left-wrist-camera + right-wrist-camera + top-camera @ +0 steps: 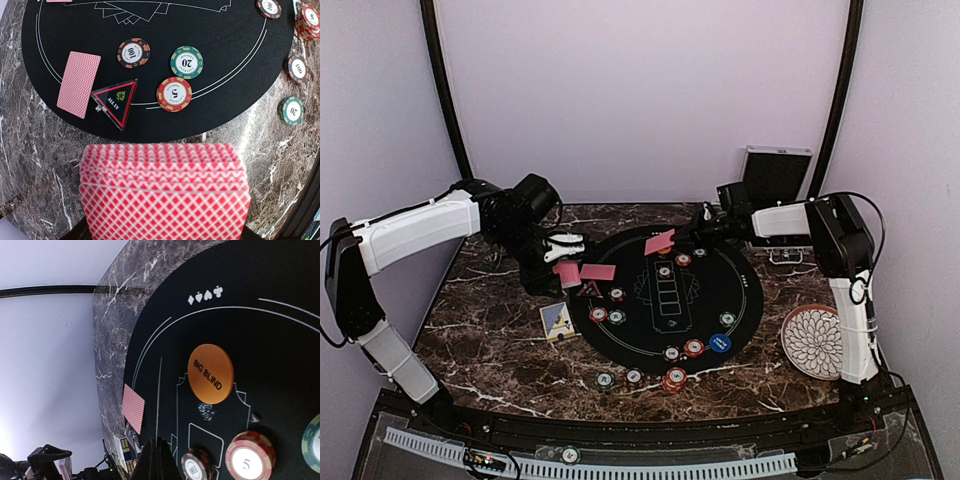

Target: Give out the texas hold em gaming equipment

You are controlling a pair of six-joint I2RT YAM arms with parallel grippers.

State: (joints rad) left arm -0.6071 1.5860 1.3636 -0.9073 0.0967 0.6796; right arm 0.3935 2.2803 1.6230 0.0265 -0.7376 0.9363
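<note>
Left claw (562,250): pinching the card deck (165,192), beside the mat (210,30) edge.
Right claw (156,452): pressed together, empty, above the mat.
Risk: we fear 2 cards sliding off together; the deck looks staggered.

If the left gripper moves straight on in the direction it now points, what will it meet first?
Probably the ALL IN marker at the edge of the mat, just ahead of the deck in the left gripper. Depth is unclear, so the deck may touch the bare table first.
</note>
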